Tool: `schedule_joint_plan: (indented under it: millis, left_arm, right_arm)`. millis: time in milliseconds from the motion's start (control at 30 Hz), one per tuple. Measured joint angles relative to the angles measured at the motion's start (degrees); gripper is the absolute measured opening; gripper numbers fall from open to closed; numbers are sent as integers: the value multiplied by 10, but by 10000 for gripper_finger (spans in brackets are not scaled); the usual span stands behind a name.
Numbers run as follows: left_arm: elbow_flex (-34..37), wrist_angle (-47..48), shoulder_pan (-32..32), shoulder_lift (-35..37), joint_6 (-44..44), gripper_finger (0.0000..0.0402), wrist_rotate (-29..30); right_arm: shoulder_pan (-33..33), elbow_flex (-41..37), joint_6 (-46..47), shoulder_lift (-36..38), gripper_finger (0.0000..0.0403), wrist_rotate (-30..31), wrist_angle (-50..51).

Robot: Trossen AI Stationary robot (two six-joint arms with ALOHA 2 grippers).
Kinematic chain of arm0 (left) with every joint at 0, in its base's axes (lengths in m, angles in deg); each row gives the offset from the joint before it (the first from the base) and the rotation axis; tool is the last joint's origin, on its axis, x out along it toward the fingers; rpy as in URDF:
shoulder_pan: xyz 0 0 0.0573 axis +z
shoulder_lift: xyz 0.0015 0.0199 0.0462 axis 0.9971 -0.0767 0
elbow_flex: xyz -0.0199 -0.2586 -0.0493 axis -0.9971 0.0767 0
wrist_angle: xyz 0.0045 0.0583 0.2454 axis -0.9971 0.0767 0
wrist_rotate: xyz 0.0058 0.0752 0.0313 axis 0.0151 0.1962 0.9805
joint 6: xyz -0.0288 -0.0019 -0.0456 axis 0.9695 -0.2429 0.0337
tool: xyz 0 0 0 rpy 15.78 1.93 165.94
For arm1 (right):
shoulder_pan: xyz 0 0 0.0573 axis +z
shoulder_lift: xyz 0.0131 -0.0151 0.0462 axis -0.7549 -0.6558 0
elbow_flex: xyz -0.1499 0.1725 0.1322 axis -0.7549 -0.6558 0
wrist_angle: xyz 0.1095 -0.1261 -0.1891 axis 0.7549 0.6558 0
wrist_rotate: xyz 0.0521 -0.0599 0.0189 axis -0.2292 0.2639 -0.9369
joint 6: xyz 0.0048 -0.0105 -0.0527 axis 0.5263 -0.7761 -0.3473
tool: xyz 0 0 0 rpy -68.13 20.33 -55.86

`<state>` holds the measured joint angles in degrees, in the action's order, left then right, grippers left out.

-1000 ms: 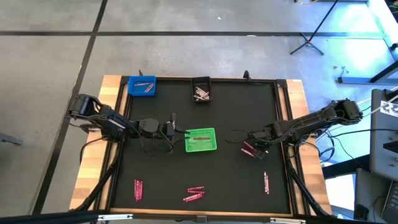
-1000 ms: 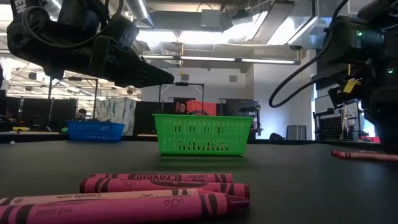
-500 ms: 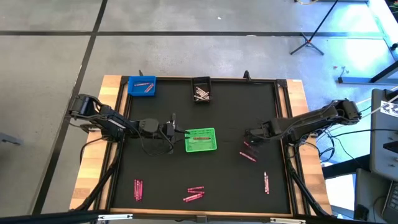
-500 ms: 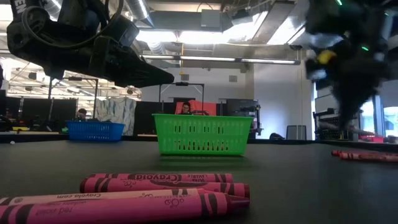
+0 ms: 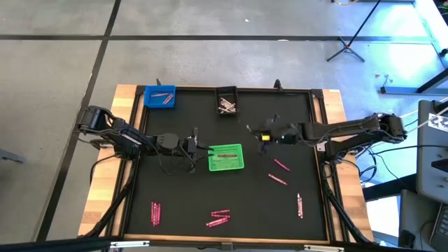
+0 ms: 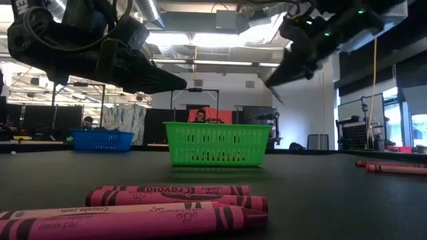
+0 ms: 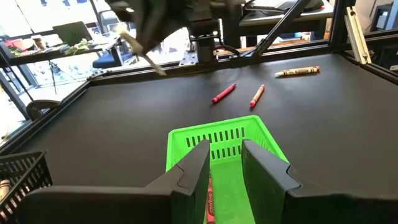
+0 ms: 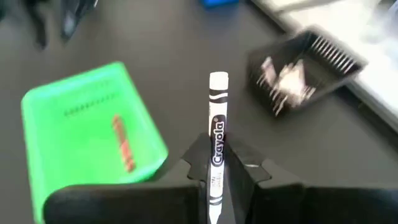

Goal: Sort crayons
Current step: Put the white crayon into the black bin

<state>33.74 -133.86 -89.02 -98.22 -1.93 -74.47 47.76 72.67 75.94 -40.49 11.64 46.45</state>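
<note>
Right gripper (image 8: 217,167) jaws clamp a slim paper-wrapped white crayon (image 8: 216,134); left gripper (image 7: 225,163) jaws apart

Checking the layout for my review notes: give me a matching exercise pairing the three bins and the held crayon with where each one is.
1. green bin
2. blue bin
3. black bin
4. white crayon

A. clamped in the right pincer
B. at a corner of the mat
C. just ahead of the open left pincer
D. midway along the mat's edge

Pairs: 1-C, 2-B, 3-D, 4-A
</note>
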Motion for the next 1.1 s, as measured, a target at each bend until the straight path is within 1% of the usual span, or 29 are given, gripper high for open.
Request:
schedule_joint_plan:
  millis: [133, 267, 400, 567, 700, 800, 900, 1100]
  left_arm:
    - [0, 0, 0, 0, 0, 86, 0]
    - [0, 0, 0, 0, 3, 86, 0]
    - [0, 0, 0, 0, 3, 86, 0]
    - [0, 0, 0, 0, 3, 86, 0]
    - [0, 0, 0, 0, 3, 86, -2]
    - [0, 0, 0, 0, 3, 86, -2]
    - [0, 0, 0, 0, 3, 86, -2]
    - [0, 0, 0, 0, 3, 86, -2]
  right_arm:
    - [-43, 0, -32, -12, 30, 1, -79]
    - [-79, 0, -55, -51, 30, 0, -170]
    - [-112, 0, -74, -109, 30, -11, -265]
    - [-151, 1, -85, -194, 30, -12, -418]
    - [-186, 0, -87, -254, 31, -12, -499]
    - [-207, 0, -74, -289, 31, -14, -542]
    - [-226, 1, -56, -317, 31, -36, -573]
    - [-241, 37, -30, -365, 30, -79, -570]
